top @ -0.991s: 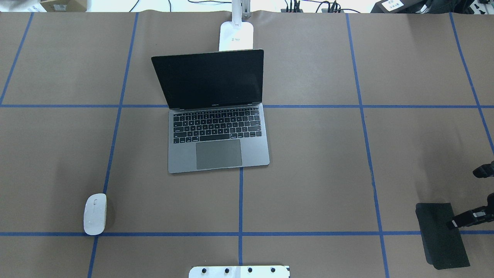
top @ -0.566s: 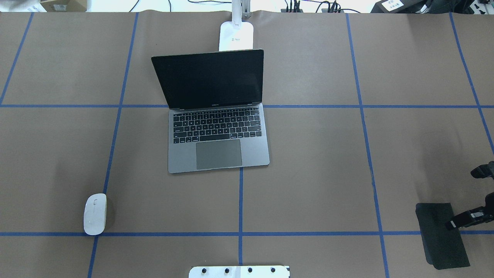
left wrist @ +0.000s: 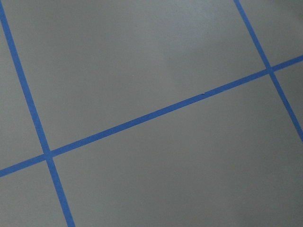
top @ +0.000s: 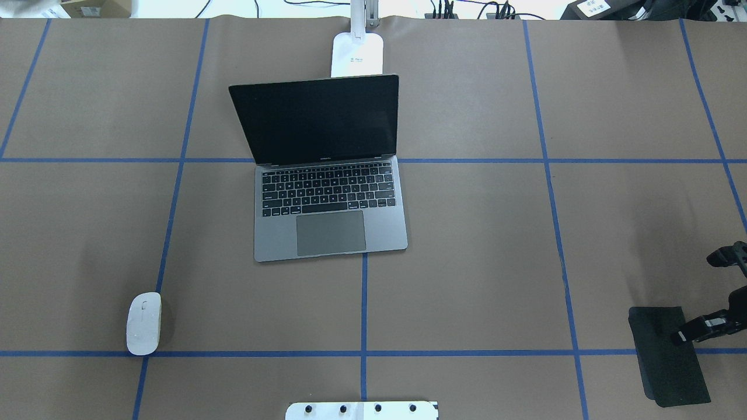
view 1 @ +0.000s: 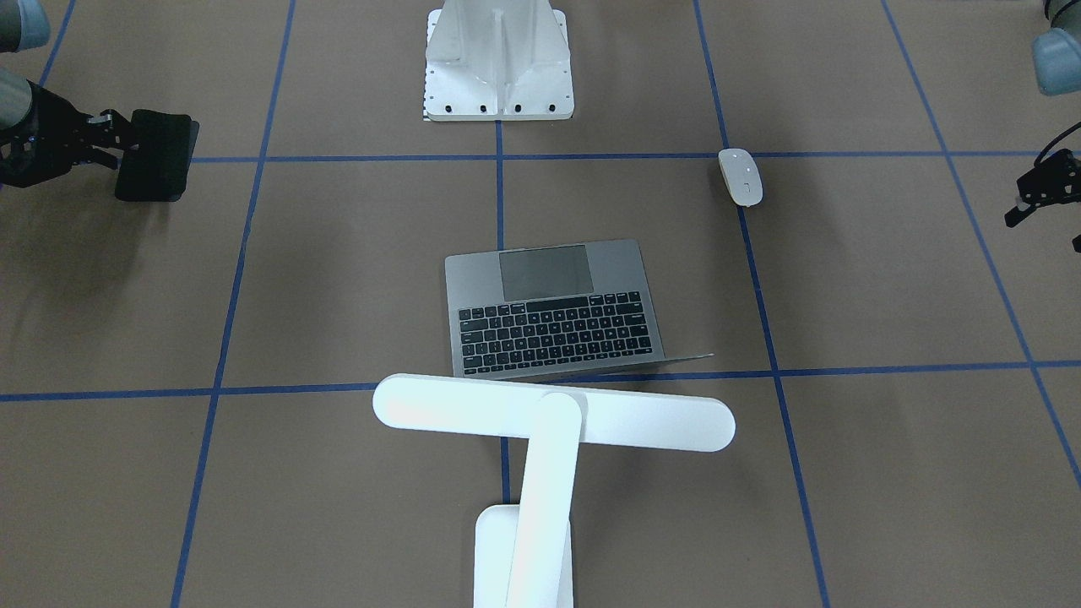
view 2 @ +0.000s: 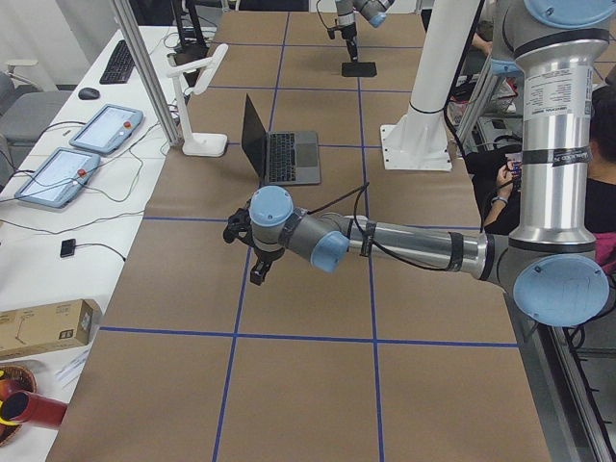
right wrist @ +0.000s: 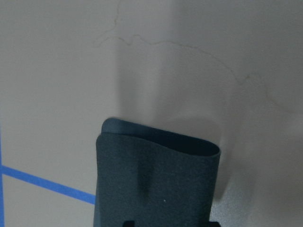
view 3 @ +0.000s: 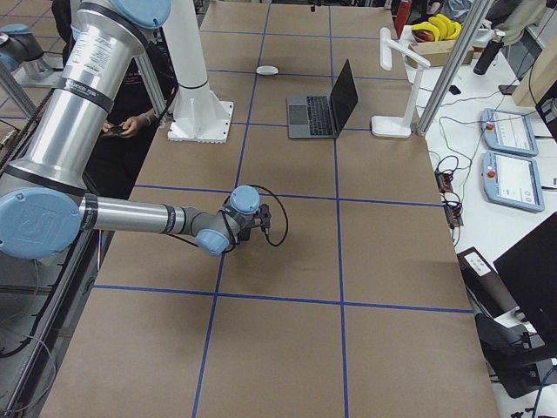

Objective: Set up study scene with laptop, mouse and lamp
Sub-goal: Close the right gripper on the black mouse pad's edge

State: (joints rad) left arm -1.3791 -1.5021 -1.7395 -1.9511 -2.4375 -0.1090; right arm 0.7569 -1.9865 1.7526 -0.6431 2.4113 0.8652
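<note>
The open grey laptop [top: 330, 210] sits mid-table, its dark screen facing the robot. Behind it stands the white lamp [view 1: 553, 414], its base [top: 357, 55] at the far edge and its bar head over the lid. The white mouse [top: 143, 324] lies alone at the near left on a tape line. My right gripper [top: 697, 297] is open at the right edge, one finger over a black mat [top: 668, 367] whose curled end fills the right wrist view. My left gripper [view 1: 1047, 224] hangs open, off to the mouse's left, over bare paper.
A white bolted bracket [top: 362, 410] stands at the near middle edge. Brown paper with blue tape lines [left wrist: 156, 113] covers the table. Cables and boxes lie beyond the far edge.
The right gripper has crept a little leftward over the black mat. The mat, laptop, mouse and lamp have stayed where they were.
</note>
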